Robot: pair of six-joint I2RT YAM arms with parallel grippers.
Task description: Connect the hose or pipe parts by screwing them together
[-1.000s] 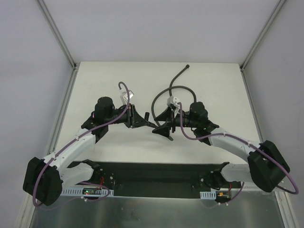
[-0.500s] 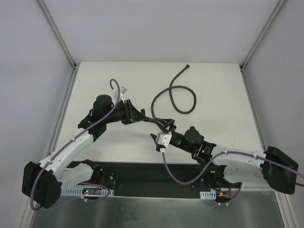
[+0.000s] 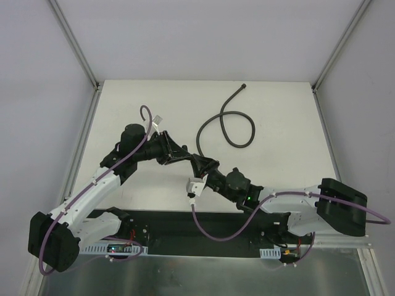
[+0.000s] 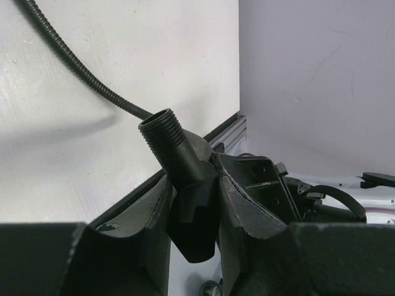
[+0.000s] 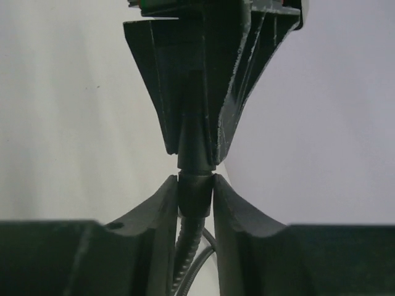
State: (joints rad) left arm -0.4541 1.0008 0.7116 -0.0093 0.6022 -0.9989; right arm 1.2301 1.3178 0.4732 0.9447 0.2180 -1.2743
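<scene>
We see soft, even light from overhead on the white counter point(image 3: 278, 123), with no glare. In the left wrist view the hose point(image 4: 74, 65) casts a faint, diffuse shadow. The near fingers point(image 4: 151, 228) are dark and slightly blurred; the fitting point(image 4: 179, 154) stays sharp.

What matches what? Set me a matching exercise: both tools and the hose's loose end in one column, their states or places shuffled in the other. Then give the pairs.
Things:
1. left tool
2. right tool
3. loose end of the hose

States or places:
A. lies on the white table, at its far side
B. shut on the near end of the hose
C. shut on the black threaded fitting

Pairs: 1-C, 2-B, 3-A
</scene>
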